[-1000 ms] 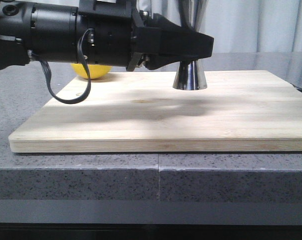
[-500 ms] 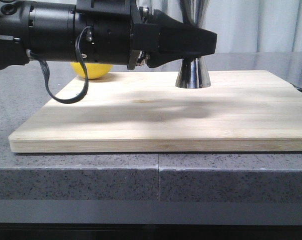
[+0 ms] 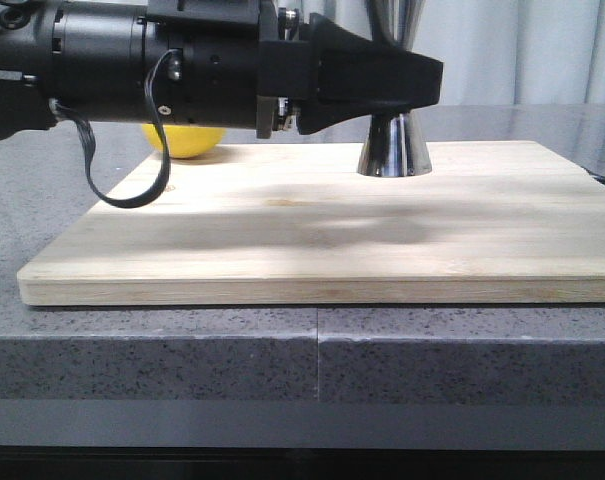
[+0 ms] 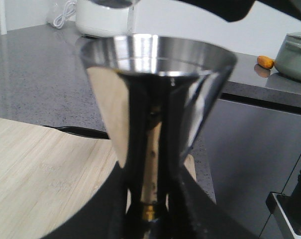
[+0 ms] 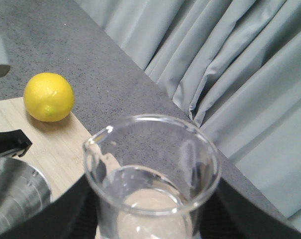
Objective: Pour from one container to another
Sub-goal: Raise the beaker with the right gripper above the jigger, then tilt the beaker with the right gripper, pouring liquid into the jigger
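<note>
The steel jigger (image 3: 394, 150) is held above the wooden board (image 3: 282, 250), its wide rim (image 4: 155, 50) filling the left wrist view and the gold band (image 4: 149, 212) showing at its waist. My left gripper (image 3: 417, 85) is shut on that waist, one finger on each side. The clear glass beaker (image 5: 152, 164) is tilted between the fingers of my right gripper (image 5: 150, 221), which is shut on it. Its pour lip (image 5: 98, 137) points toward the jigger's rim (image 5: 11, 194) just below. Clear liquid lies in its bottom. The beaker's edge (image 4: 113, 3) shows above the jigger.
A yellow lemon (image 3: 187, 140) lies at the board's far left corner, behind the left arm. A black cable (image 3: 132, 190) loops down from the left wrist toward the board. The board lies on a grey stone counter (image 3: 182, 360), and curtains (image 5: 230, 59) hang behind.
My left gripper has moved a little to the right along the board, carrying the jigger with it.
</note>
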`<state>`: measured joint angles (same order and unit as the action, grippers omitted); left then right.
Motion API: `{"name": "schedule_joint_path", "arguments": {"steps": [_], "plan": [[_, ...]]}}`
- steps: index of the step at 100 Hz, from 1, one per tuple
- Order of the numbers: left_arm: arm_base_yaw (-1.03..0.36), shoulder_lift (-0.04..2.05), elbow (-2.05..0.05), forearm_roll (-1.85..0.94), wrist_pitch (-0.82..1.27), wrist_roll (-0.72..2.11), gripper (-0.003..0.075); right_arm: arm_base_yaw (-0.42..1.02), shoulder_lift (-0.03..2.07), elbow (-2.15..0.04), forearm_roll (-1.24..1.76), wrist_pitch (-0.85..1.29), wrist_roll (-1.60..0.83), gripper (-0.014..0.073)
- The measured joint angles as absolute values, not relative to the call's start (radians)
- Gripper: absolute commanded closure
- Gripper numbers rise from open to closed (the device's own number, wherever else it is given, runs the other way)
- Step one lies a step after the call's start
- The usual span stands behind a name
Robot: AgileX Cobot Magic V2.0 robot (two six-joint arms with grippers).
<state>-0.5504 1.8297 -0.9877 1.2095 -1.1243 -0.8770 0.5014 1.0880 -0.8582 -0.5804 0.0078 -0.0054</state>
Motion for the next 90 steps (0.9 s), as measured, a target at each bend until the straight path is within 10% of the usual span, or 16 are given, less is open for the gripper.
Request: {"name": "schedule_joint_path", "arguments": {"steps": [90], "plan": [[-0.550, 1.830, -0.988, 1.248, -1.139, -0.881, 0.0741, 0.535, 1.088, -0.858, -0.759, 0.028, -0.005, 0.0366]]}}
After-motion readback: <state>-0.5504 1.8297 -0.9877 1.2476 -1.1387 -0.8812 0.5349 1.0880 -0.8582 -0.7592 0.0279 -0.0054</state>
